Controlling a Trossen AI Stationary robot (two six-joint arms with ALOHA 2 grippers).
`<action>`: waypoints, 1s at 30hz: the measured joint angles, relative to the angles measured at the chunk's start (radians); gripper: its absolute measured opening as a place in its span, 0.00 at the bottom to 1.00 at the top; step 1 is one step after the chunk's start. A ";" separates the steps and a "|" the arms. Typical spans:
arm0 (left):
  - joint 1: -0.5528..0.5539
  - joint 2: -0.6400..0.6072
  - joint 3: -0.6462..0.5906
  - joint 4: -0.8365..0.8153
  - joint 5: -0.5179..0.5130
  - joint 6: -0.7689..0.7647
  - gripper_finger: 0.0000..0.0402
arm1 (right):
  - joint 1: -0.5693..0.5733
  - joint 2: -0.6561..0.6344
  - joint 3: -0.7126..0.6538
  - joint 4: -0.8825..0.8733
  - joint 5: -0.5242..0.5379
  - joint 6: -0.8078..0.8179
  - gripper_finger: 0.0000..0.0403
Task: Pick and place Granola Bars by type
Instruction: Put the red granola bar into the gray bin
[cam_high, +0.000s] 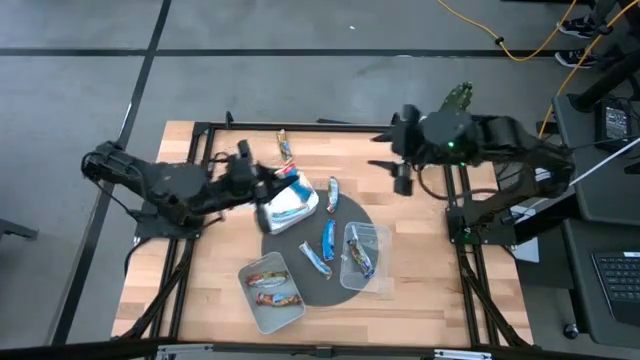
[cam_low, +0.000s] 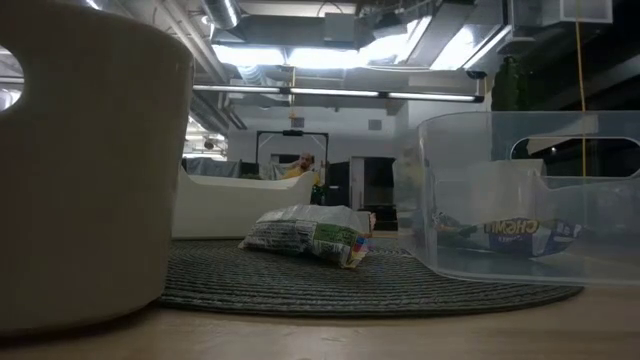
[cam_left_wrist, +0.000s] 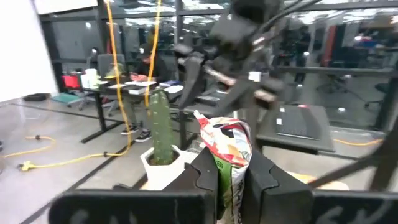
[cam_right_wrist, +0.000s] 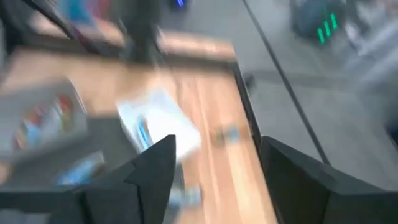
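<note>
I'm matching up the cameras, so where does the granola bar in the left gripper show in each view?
High view: granola bar at the left gripper tip, above the white tub.
Low view: not in it.
Left wrist view: centre, clamped between the fingers.
Right wrist view: too blurred to tell.
Shared landmark: the cactus, high and left wrist views.

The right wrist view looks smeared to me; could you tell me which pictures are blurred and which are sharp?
Right wrist view: heavy motion blur, only the right gripper and its open fingers read. Left wrist view: background streaked, the white, red and green wrapper in the left gripper fairly sharp. Low view: near white tub soft. High view: sharp.
</note>
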 joint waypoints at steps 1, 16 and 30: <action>-0.027 -0.011 0.000 -0.015 -0.015 -0.012 0.04 | 0.000 -0.009 0.000 -0.053 0.035 0.030 0.60; -0.247 0.047 0.000 -0.452 0.106 -0.529 0.04 | -0.092 -0.251 -0.522 0.165 0.069 0.125 0.58; -0.288 0.294 0.000 -0.615 0.490 -0.855 0.06 | -0.105 -0.305 -0.746 0.513 -0.113 0.096 0.58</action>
